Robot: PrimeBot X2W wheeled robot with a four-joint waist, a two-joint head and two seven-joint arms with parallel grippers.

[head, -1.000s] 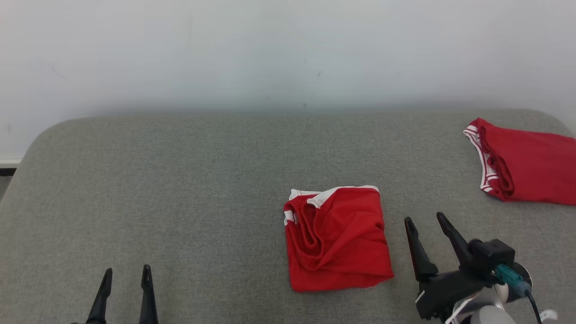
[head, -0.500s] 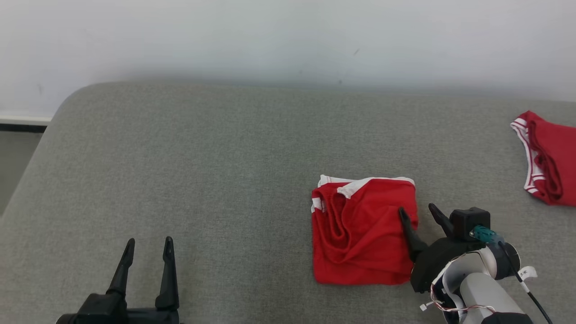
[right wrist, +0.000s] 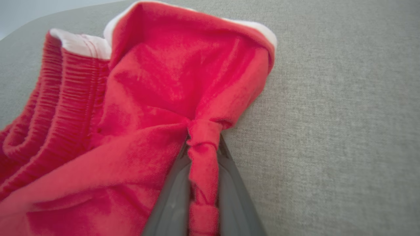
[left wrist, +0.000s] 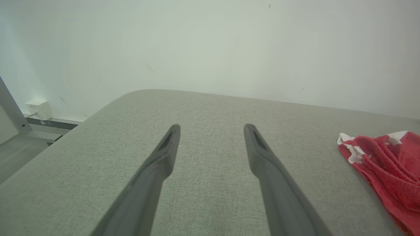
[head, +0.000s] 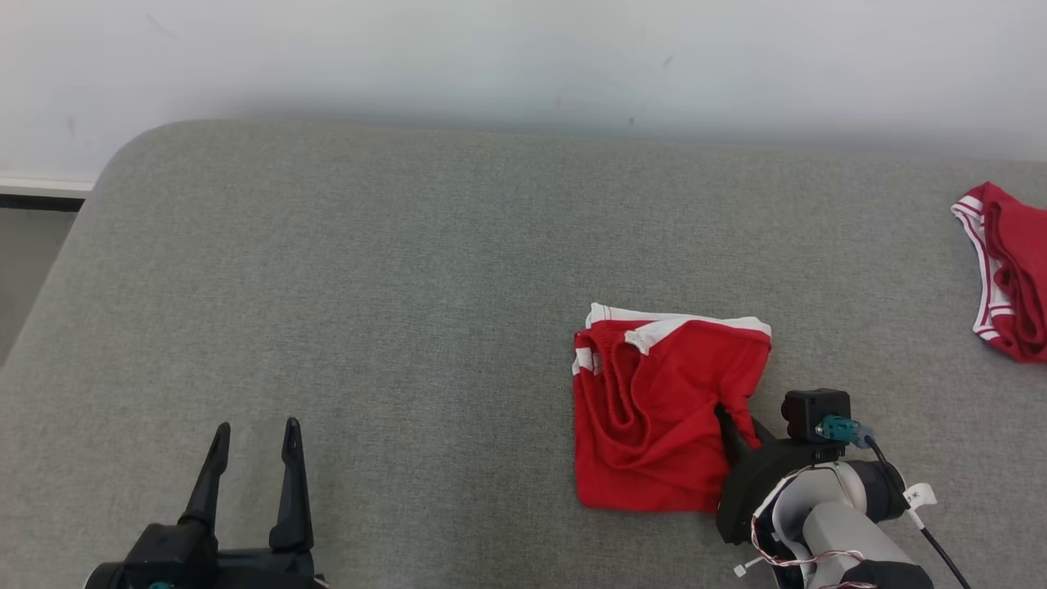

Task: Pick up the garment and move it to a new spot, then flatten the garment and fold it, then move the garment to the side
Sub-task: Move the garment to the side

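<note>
The garment [head: 646, 409] is a pair of red shorts with white trim, folded into a rough square on the grey cushion, right of centre in the head view. My right gripper [head: 736, 421] is at its right edge, shut on a pinched fold of the red cloth. The right wrist view shows that fold of the garment [right wrist: 203, 154] squeezed between my two dark fingers [right wrist: 174, 196]. My left gripper [head: 252, 470] stands open at the lower left, well away from the cloth. Its fingers [left wrist: 157, 164] hold nothing, and the garment [left wrist: 387, 164] lies off to their right.
A second red garment with white stripes [head: 1010, 270] lies at the far right edge of the grey cushion [head: 368, 286]. A pale wall runs behind. The cushion's rounded left corner drops to the floor, where a white box [left wrist: 39, 108] sits by the wall.
My right gripper moved onto the garment's right edge and closed on a fold of it, puckering the cloth. The head camera shifted, so the whole scene slid. The left gripper stayed open.
</note>
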